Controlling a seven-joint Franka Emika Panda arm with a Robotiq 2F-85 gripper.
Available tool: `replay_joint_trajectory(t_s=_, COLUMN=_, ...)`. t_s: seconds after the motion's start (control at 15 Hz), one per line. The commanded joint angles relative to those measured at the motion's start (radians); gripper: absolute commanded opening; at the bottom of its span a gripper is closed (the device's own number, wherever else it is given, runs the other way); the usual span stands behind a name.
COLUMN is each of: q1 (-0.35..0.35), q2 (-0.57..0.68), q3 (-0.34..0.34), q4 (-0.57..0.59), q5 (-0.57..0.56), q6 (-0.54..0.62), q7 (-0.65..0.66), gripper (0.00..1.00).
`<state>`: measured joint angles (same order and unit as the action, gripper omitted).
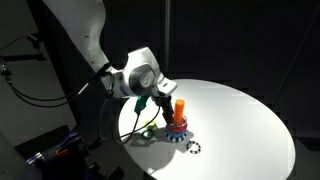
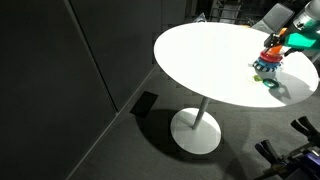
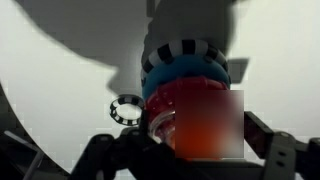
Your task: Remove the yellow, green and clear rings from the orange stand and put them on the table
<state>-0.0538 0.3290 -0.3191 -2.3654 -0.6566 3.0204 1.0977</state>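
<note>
Wrist view | your gripper [image 3: 190, 150] straddles the orange stand [image 3: 215, 125], fingers [image 3: 285, 155] spread either side of its red ring [image 3: 172, 118]; holding or clear, you cannot tell | stand upright near the table [image 3: 60, 90] rim.

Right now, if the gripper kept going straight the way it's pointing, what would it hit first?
Most likely the orange stand: in the wrist view it sits between the gripper's fingers, with the ring stack just beyond. The picture is blurred, so a ring might touch first.
</note>
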Motion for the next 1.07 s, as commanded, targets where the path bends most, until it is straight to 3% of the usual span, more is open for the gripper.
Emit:
replay_joint_trajectory(t_s=0.0, q1=-0.002, q2=-0.039, q3=0.001, q4=-0.001, q5=0.012, q6=-0.016, q7=0.004, gripper=0.64)
replay_joint_trajectory(t_s=1.0, q1=0.005, q2=-0.257, q3=0.019, q4=-0.049, q5=0.03, q6=-0.09, q7=-0.017, gripper=0.64)
